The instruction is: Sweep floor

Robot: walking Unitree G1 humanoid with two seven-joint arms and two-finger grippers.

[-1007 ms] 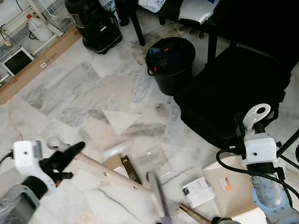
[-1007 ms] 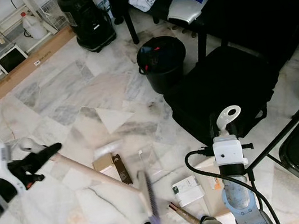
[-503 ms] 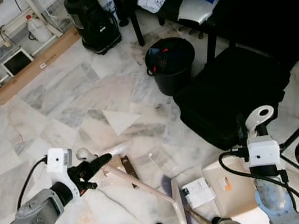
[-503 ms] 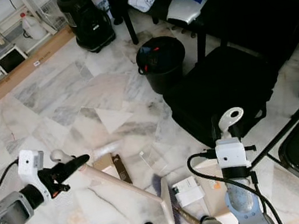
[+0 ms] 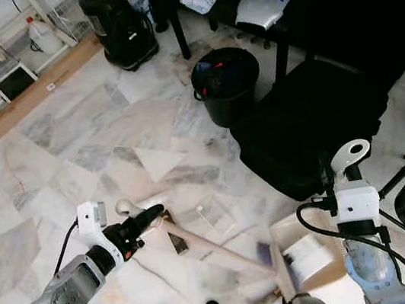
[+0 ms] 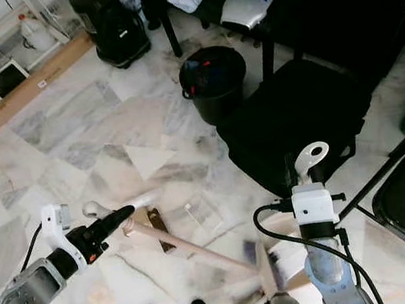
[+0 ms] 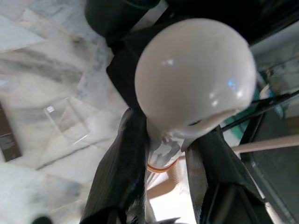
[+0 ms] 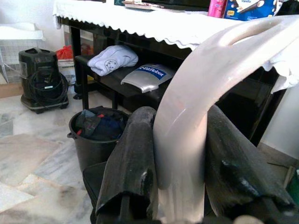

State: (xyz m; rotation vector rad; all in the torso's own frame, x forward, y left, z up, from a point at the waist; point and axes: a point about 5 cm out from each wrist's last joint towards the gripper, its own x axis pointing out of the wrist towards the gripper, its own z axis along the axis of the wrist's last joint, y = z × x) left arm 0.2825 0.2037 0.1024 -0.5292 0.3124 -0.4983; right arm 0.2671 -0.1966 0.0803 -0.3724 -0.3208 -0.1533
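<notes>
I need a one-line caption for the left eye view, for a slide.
Left gripper sweeps a broom toward the dustpan held by the right gripper on marble floor.

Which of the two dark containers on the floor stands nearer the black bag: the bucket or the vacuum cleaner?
The black bucket, open-topped with coloured items inside, stands right beside the black bag. The vacuum cleaner stands farther off, near the long cardboard box.

A black bin (image 5: 226,85) stands beside a black bag (image 5: 313,123).
</notes>
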